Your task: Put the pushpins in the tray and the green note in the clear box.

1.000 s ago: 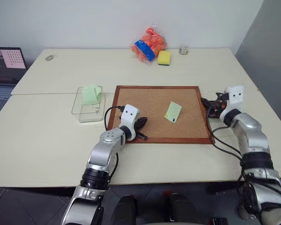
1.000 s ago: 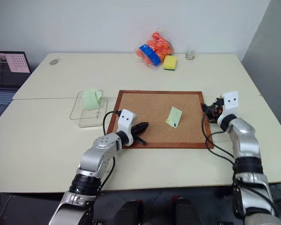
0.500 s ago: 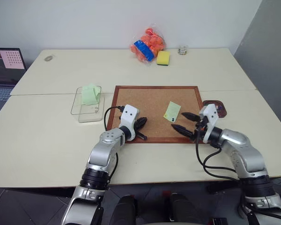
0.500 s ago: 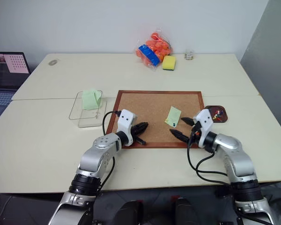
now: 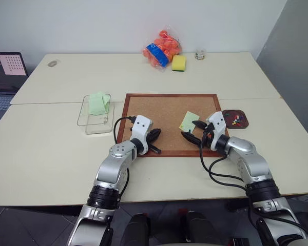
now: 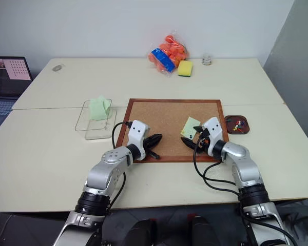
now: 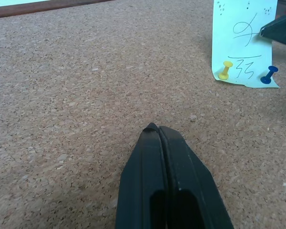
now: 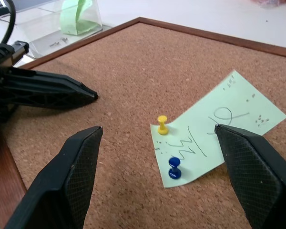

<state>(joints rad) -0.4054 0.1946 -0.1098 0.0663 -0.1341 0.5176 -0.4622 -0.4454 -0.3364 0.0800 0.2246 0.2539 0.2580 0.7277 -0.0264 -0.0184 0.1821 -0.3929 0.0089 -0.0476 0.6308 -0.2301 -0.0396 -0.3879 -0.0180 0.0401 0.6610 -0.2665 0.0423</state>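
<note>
The green note [image 5: 189, 120] lies on the corkboard [image 5: 164, 110], held at its near edge by two pushpins, one yellow [image 8: 162, 125] and one dark blue [image 8: 174, 168]. My right gripper [image 5: 190, 129] is open just above the board, its fingers on either side of the note's pinned end without touching it. My left gripper [image 5: 155, 140] rests shut on the bare cork at the board's near left, holding nothing. The dark red tray [image 5: 225, 119] sits right of the board with several pins in it. The clear box [image 5: 90, 123] stands left of the board.
A folded mint-green paper [image 5: 98, 102] lies in the clear box. At the table's far side are a bag of orange and blue things [image 5: 162, 48], a yellow sponge [image 5: 179, 62] and a small jar [image 5: 200, 54]. A laptop [image 5: 5, 77] sits at far left.
My right arm swung left from the tray to the near end of the green note, gripper open throughout. The left arm stayed still.
</note>
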